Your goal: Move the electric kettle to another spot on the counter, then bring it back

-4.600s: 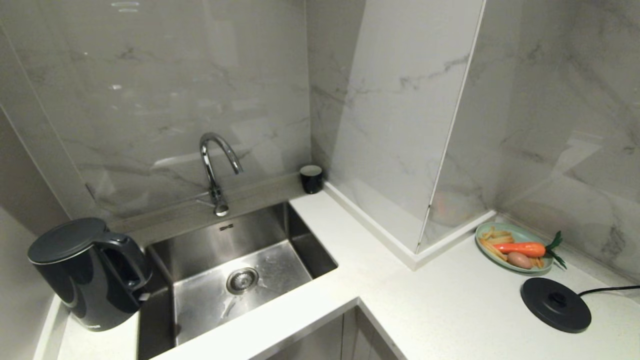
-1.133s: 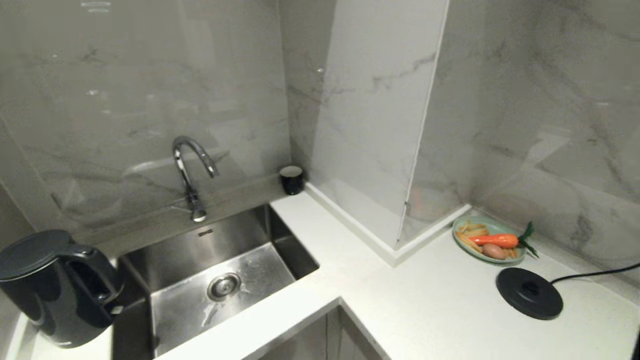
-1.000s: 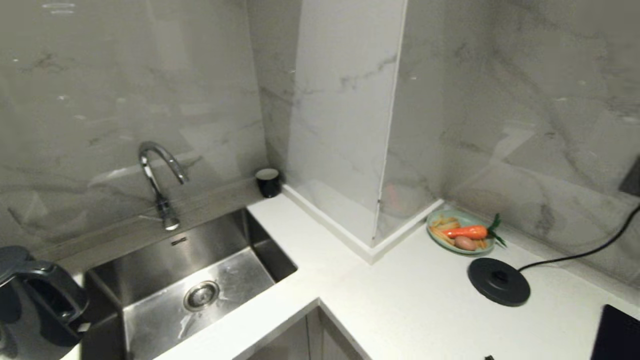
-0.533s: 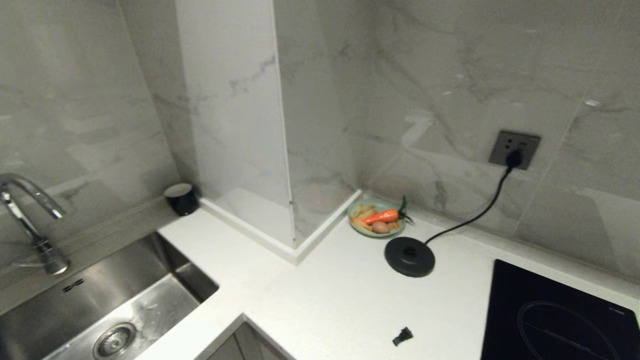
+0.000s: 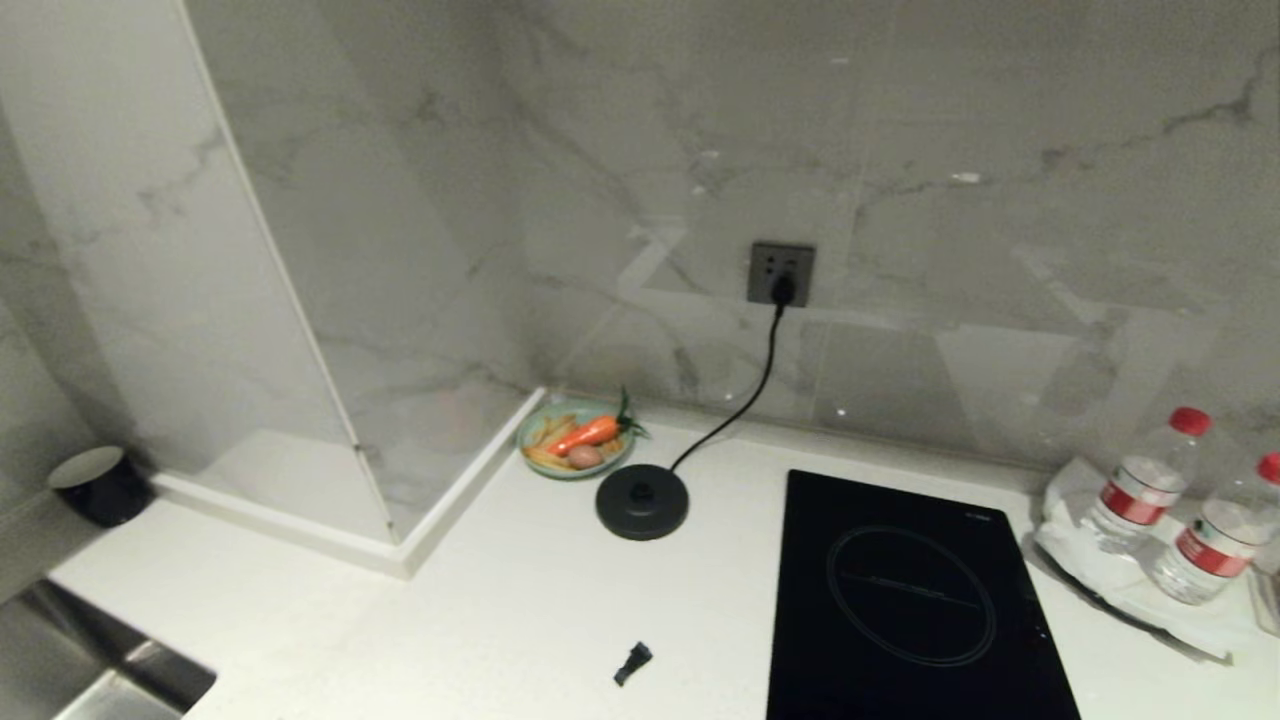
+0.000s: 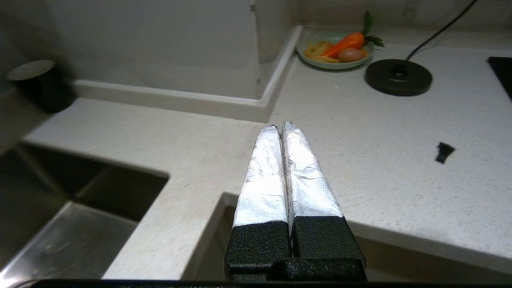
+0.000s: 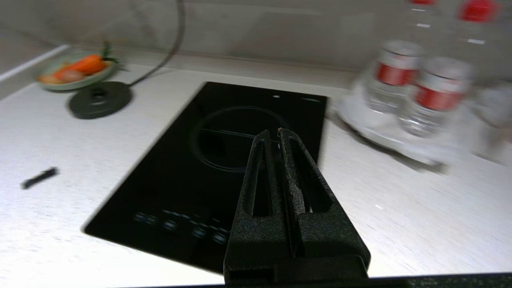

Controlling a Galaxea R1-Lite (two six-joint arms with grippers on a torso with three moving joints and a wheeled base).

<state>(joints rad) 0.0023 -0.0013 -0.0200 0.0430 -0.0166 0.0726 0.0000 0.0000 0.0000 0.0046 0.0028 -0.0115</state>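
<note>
Left end effector (image 6: 280, 127): both foil-wrapped fingers pressed together, holding nothing, positioned off the front edge of the desk (image 5: 520, 590) near the corner of the sink (image 6: 80, 208). Right end effector (image 7: 272, 134): fingers closed against each other, empty, positioned in front of the induction hob (image 5: 900, 590). Neither arm appears in the head view.

Near field: a small black fragment (image 5: 633, 662) lies on the desk, left of the hob. Mid field: the flat round kettle base (image 5: 642, 501) sits bare, its cord (image 5: 745, 395) running up to the wall socket (image 5: 781, 273). Just behind the base stands a green dish (image 5: 545, 462) holding a carrot (image 5: 588, 433) and other food. Far left: a black cup (image 5: 100, 484) against the wall. Far right: two red-capped water bottles (image 5: 1140, 485) on a white tray (image 5: 1120, 590).

The electric kettle is not visible in any current view; its location cannot be determined from them.

Task status, as judged: the base is unoccupied, so the kettle is off it. Whether the outward move counts as done cannot be confirmed. Locating, grasping and returning the kettle appear to remain.
</note>
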